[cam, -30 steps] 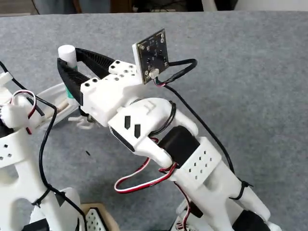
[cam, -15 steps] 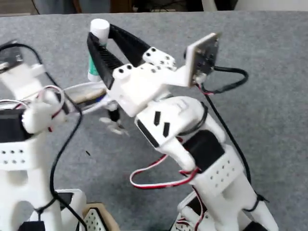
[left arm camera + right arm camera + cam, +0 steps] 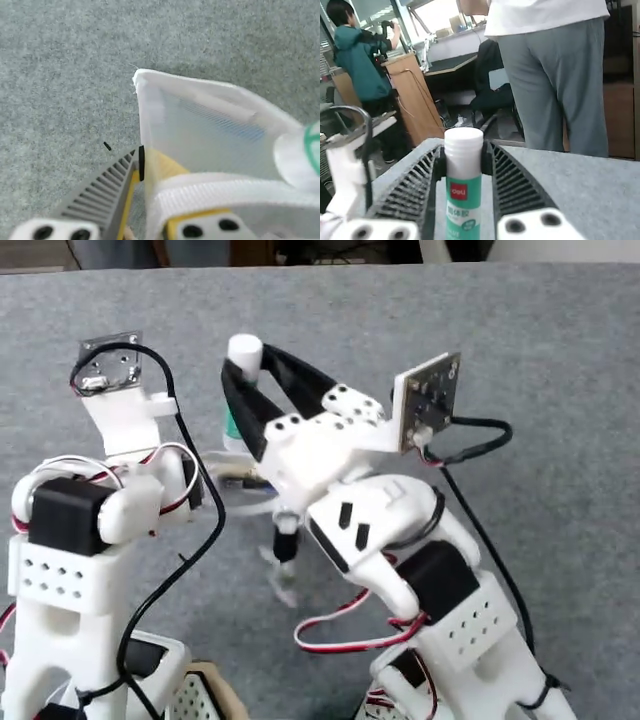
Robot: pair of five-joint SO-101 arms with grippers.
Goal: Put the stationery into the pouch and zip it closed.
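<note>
The right pincer [image 3: 463,150] clamps the stiff, light glue stick [image 3: 463,200] by its cap. Below it, the left pincer [image 3: 150,166] pinches the floppy pouch [image 3: 200,130] by its rim.

the white-capped, green-and-white plastic glue stick [image 3: 463,200] is carrying a small red patch with white lettering on its green band, and below it a row of white characters is running across, too small to make out.

Grey felt table [image 3: 560,360] across the frame. Small black speck [image 3: 182,559] on it, lower left. Tan-edged object [image 3: 225,688] at bottom edge, left of centre. Wooden cabinet [image 3: 412,95] in the room behind.
</note>
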